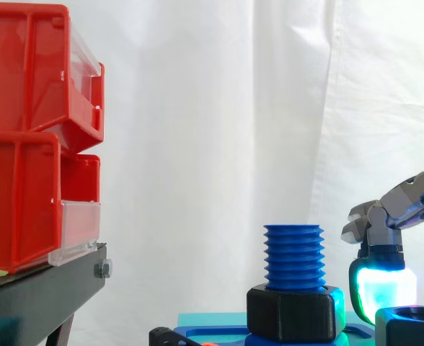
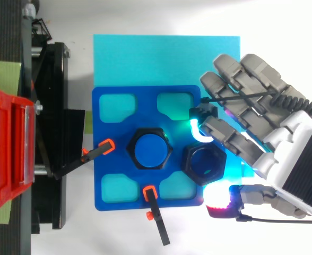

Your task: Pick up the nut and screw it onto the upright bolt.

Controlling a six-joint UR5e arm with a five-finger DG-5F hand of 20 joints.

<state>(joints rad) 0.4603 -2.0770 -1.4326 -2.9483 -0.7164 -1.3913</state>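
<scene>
Top view: robot hand (image 2: 286, 141) astride nut (image 2: 192, 166)

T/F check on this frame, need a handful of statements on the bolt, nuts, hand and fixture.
1. A black nut already sits round the base of the upright blue bolt. True: the seated nut is at the bottom of the thread.
2. The loose nut is raised above the bolt's top. False: the side view shows it low, about level with the seated nut.
3. The loose nut lies on the side of the bolt towards the hand. True.
4. The bins are blue. False: they are red.
5. Two clamps sit at the edges of the blue plate. True.
</scene>
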